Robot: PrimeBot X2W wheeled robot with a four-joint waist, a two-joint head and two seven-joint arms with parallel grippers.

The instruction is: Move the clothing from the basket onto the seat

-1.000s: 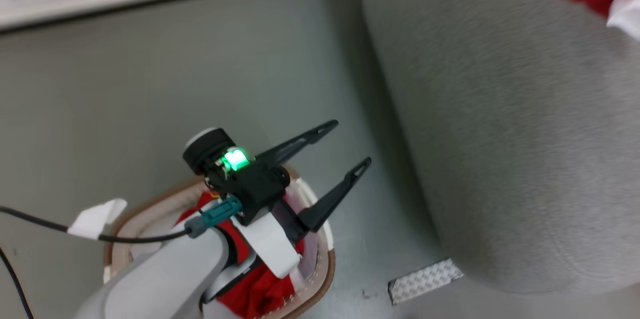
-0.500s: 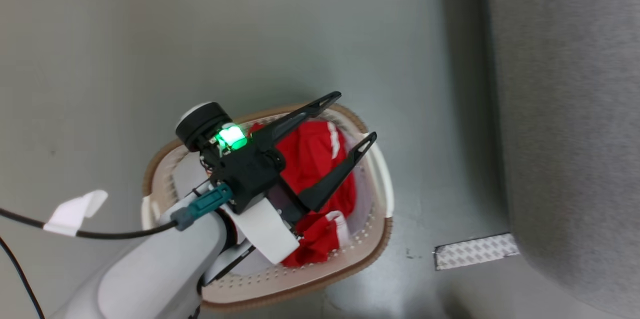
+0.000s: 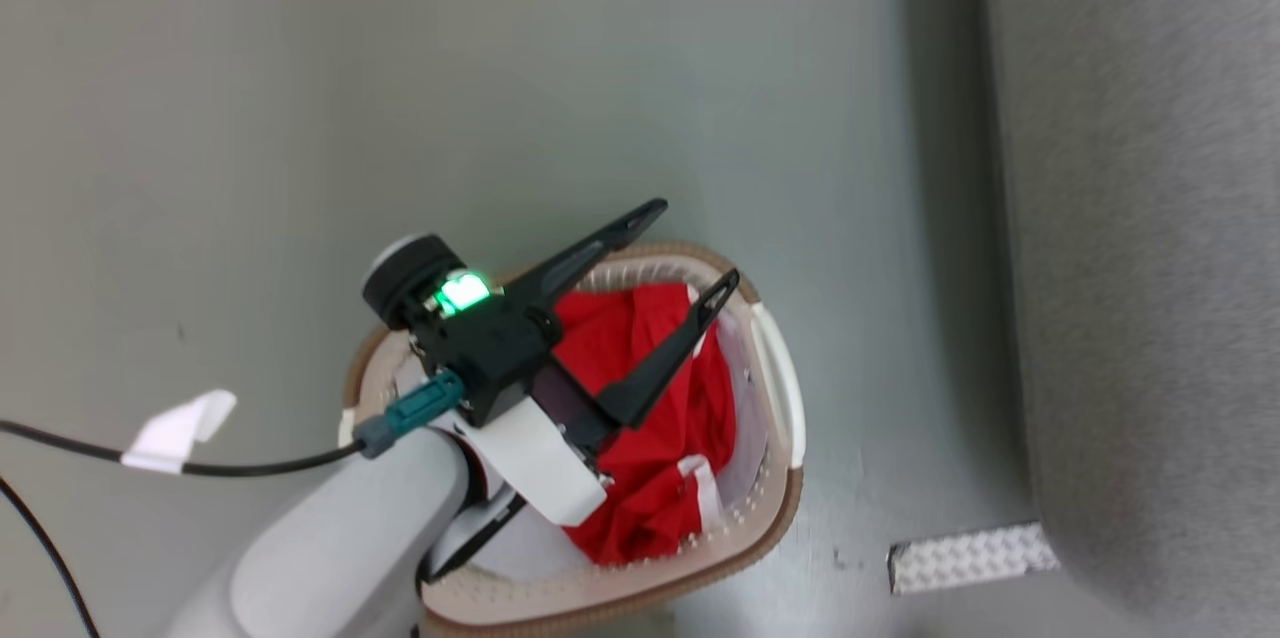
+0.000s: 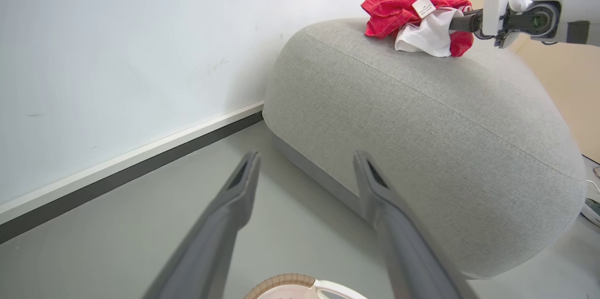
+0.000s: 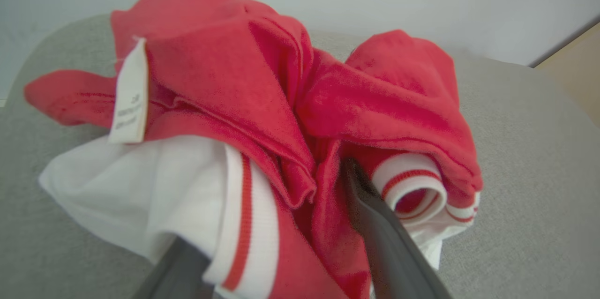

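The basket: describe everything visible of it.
The basket is an oval tub of white plastic with rows of small holes in its walls, a tan-brown rim and a white handle on its side. It stands upright on the grey floor, beside the grey seat but apart from it. Red clothing with white trim lies crumpled inside. The open left tool hangs over it; contact cannot be judged.

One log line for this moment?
left gripper open above basket | red clothing inside basket | right gripper open, red-white garment on sofa between fingers
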